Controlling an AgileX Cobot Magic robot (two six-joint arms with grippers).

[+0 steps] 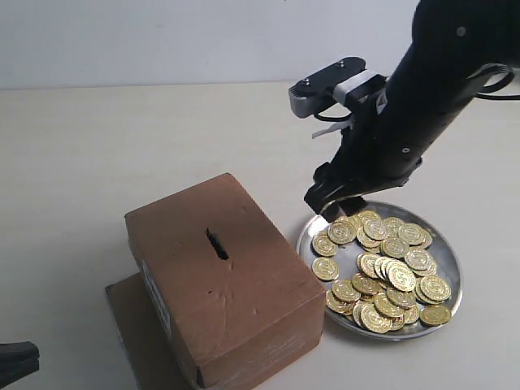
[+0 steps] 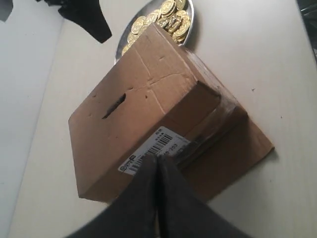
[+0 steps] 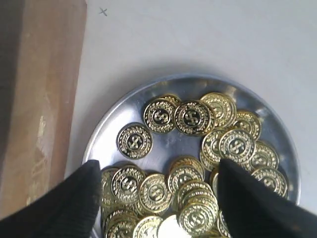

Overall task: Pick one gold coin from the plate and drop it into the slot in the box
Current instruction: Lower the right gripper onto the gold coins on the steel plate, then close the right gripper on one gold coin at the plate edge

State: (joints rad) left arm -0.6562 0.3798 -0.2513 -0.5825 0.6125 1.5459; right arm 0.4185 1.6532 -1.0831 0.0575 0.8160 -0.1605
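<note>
The brown cardboard box (image 1: pixel 223 280) stands left of the silver plate (image 1: pixel 451 280), with its dark slot (image 1: pixel 217 244) on the top face. Several gold coins (image 1: pixel 386 272) are piled on the plate. My right gripper (image 1: pixel 333 201) hangs just above the plate's far-left rim. In the right wrist view it (image 3: pixel 159 166) is open, its black fingers (image 3: pixel 74 198) straddling the coin pile (image 3: pixel 185 186) on the plate (image 3: pixel 101 131) and holding nothing. My left gripper (image 2: pixel 157 166) is shut and empty, close to the box's white label (image 2: pixel 156 148); the slot (image 2: pixel 114 106) lies beyond it.
A flat brown cardboard sheet (image 2: pixel 250 144) lies under the box, sticking out at one side (image 1: pixel 134 325). The left gripper's dark tip (image 1: pixel 16 361) shows at the bottom-left corner of the exterior view. The box (image 3: pixel 39 99) stands close beside the plate. The tabletop is pale beige.
</note>
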